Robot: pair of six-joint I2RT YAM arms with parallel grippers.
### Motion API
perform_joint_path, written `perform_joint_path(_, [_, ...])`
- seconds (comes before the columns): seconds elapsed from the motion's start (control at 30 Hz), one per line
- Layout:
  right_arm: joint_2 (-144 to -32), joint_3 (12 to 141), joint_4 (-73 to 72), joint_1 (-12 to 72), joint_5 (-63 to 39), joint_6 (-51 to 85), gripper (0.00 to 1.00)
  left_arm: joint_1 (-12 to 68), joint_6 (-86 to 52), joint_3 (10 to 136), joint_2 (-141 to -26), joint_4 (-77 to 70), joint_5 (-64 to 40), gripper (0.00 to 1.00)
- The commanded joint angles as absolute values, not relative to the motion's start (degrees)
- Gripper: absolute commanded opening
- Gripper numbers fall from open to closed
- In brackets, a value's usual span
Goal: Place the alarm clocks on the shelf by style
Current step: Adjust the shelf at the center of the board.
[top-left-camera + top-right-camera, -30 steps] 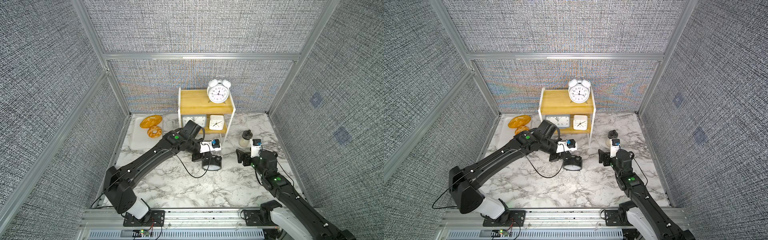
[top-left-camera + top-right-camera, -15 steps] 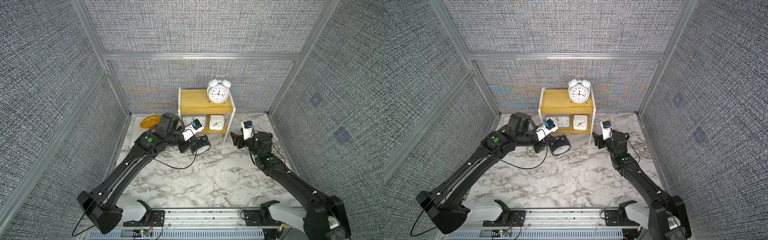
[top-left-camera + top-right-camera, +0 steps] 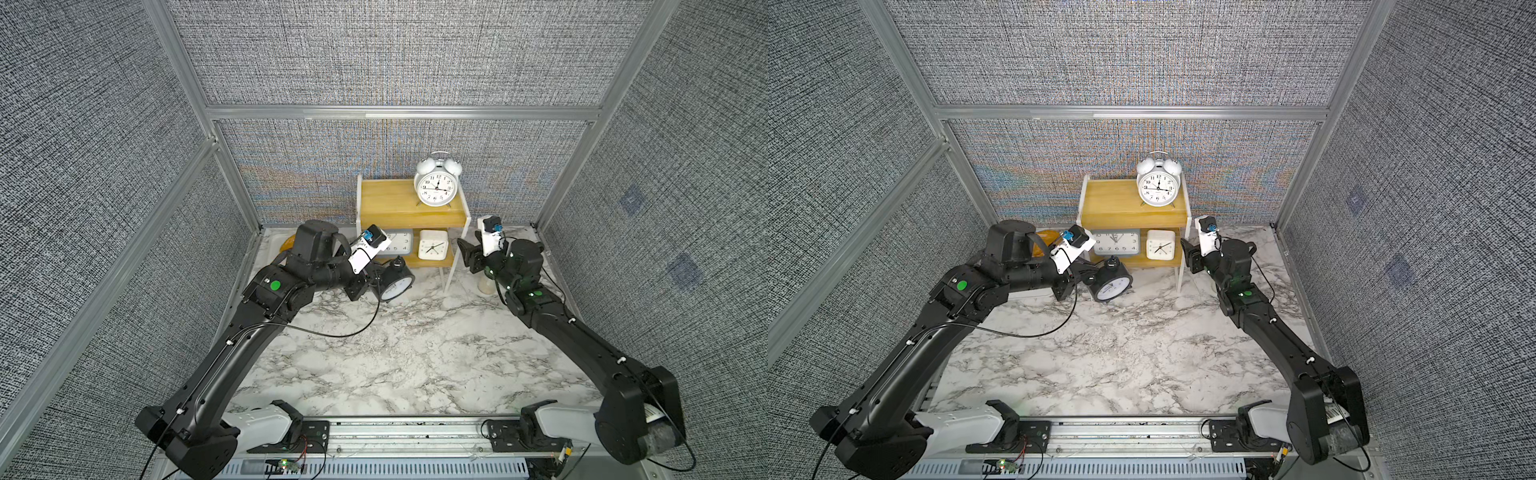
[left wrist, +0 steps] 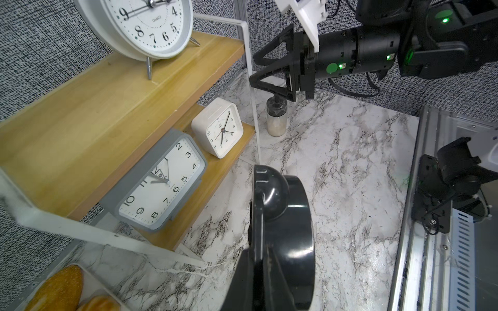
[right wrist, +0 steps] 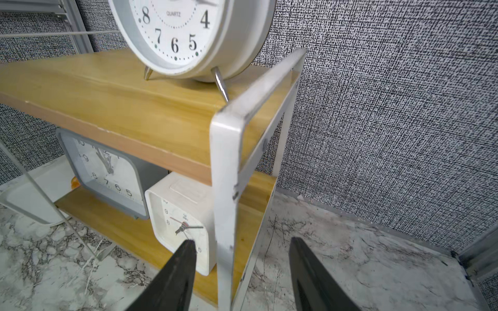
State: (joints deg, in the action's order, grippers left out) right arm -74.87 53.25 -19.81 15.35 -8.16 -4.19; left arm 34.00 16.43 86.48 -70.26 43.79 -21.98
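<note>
The shelf stands between the left tool and right tool. On top sits a bell clock; below, a wide clock and small clock, with the held clock before them in the left tool.

At frame centre, the white twin-bell clock was set on the top board of the shelf, the grey-blue clock and small white square clock side by side on the lower. At lower left, the black twin-bell clock was clamped by the left gripper; the right gripper was held beside the shelf's right leg.
</note>
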Motion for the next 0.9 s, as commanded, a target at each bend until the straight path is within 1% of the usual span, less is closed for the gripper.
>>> perform_joint_path(0.0, [-76.1, 54.94, -21.27, 15.31, -8.61, -3.87, 0.56, 33.84, 15.99, 86.62, -69.21, 42.93, -21.38, 0.0])
perform_joint_path(0.4, [-80.59, 58.1, -21.52, 15.38, -9.58, -2.95, 0.44, 33.11, 15.47, 85.51, -66.58, 42.3, -19.13, 0.0])
perform_joint_path(0.8, [-80.61, 57.85, -21.3, 16.0, -9.76, -2.55, 0.2, 32.54, 15.29, 85.52, -65.9, 41.51, -17.23, 0.0])
perform_joint_path(0.87, [-80.05, 57.62, -20.92, 16.02, -9.69, -2.76, 0.19, 32.52, 15.31, 85.6, -65.86, 41.33, -17.12, 0.0])
